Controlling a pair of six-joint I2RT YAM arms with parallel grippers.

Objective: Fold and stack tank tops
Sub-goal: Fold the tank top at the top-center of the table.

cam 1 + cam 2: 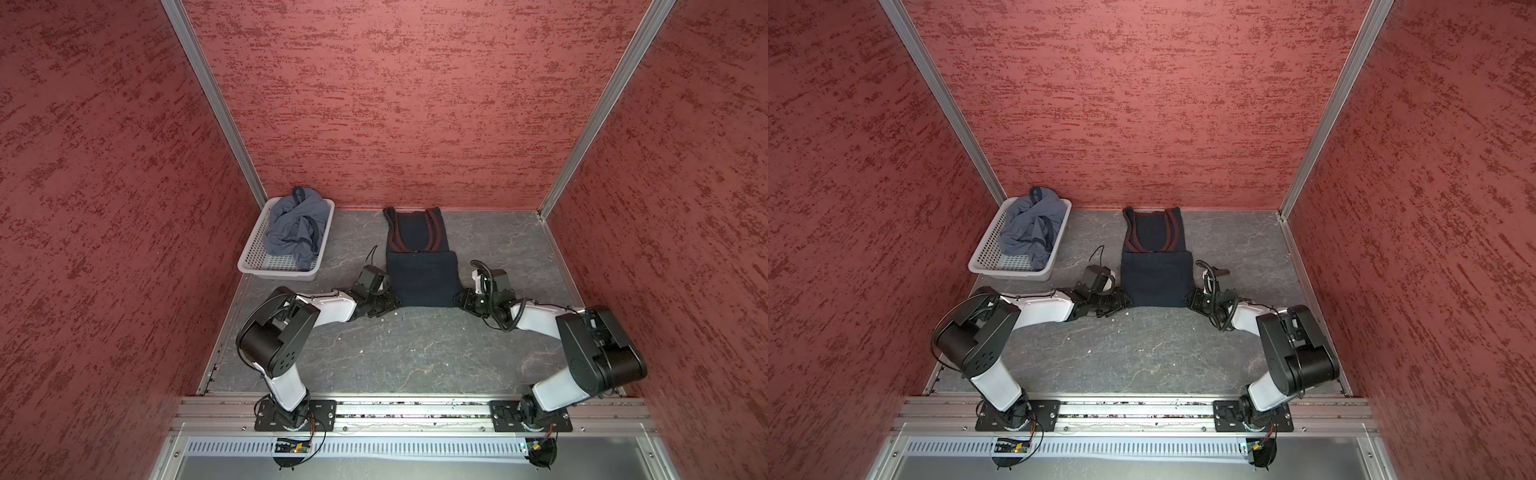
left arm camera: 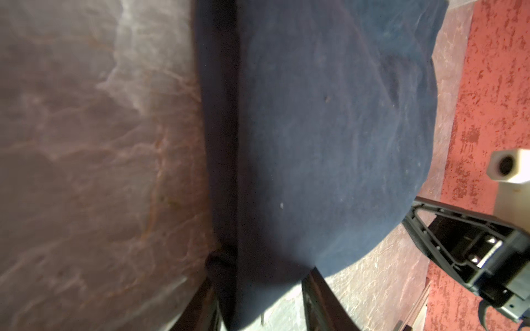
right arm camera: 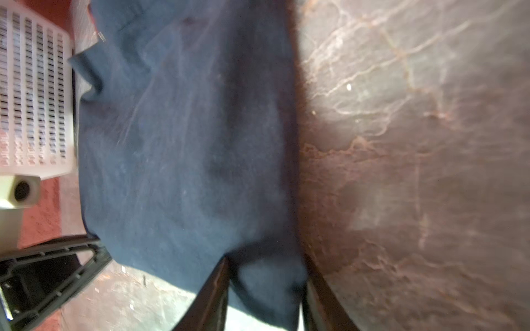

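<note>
Left wrist view is showing the left hand [image 2: 261, 275] closing on one near corner of the dark navy, maroon-trimmed cloth tank top [image 2: 329, 129] on the grey worktop [image 2: 86, 143]; the right hand [image 3: 265, 269] is closing on the other. The slate blue-grey cloth top [image 1: 295, 228] is lying crumpled in the white perforated plastic basket [image 1: 275, 272].

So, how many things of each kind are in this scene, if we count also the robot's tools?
Tank tops: 2 (navy tank top, blue-grey tank top)
Baskets: 1 (white basket)
Tools: 2 (left tool, right tool)
Total: 5
</note>
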